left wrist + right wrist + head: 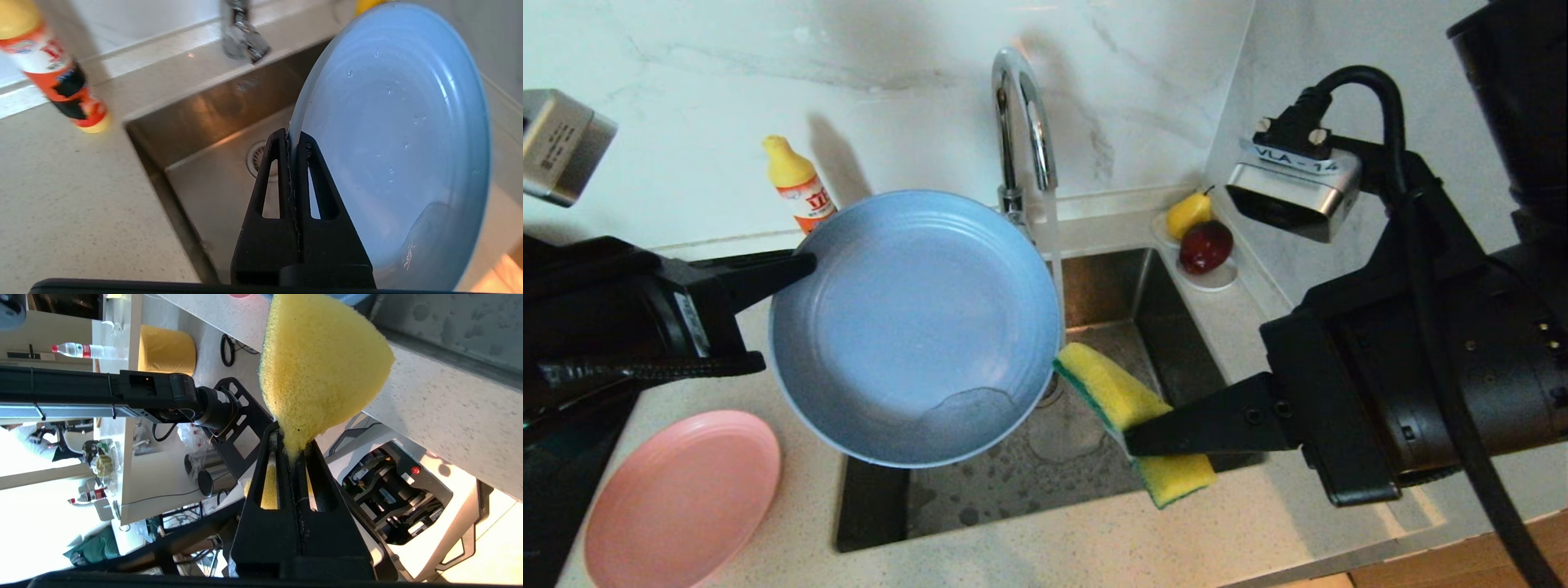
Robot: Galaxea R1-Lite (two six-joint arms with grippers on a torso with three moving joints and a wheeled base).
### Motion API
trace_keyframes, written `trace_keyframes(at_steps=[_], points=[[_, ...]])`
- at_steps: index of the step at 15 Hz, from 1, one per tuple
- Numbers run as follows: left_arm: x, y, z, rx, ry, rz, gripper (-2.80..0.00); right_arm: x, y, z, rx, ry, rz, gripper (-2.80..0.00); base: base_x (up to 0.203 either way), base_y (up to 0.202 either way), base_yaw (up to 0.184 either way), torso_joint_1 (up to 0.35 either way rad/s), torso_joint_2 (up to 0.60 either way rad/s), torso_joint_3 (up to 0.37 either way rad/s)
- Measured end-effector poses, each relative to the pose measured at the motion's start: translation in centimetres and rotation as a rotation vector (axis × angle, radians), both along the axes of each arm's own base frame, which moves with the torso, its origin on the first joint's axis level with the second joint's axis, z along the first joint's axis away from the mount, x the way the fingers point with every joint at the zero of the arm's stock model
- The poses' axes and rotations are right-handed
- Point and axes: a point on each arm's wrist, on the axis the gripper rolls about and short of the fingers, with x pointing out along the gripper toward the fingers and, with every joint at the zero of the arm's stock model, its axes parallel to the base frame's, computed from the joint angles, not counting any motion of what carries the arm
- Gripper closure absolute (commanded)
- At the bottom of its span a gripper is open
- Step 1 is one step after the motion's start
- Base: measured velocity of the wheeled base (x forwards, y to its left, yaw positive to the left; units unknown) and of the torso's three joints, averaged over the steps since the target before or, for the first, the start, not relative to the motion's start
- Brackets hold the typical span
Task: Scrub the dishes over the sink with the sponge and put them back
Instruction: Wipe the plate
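Two tools clenched: left tool (796,265) pinching stiff, wet, likely slippery blue plate (915,327) by its rim above sink (1111,302), right tool (1131,445) squeezing soft sponge (1131,420) mid-body beside it; pink plate (682,498) on tabletop (1062,547).

The speckled counter (1094,547) surrounds the sink (1111,294). A pink plate (682,498) lies on it below the left gripper (805,265); the detergent bottle (799,184) stands just beyond that gripper.
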Motion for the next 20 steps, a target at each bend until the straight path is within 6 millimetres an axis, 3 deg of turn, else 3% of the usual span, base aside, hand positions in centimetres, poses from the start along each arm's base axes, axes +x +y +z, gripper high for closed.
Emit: trace_keyframes(at_steps=[5,11,20], points=[[-1.2,-0.1,-1.3,0.054,0.001,-0.062,0.00,1.2,2.7,-0.6,-0.019,0.015,0.018,0.00,0.000,0.000,0.000,0.000,0.00,0.000],[-0.9,-0.6,-1.8,0.138,-0.013,-0.088,0.00,3.0,6.2,-1.9,-0.063,0.043,0.023,0.00,0.000,0.000,0.000,0.000,0.00,0.000],[2.2,-2.8,-3.1,0.173,0.009,-0.086,0.00,5.2,9.2,-3.8,-0.125,0.029,-0.048,0.00,0.000,0.000,0.000,0.000,0.00,0.000]])
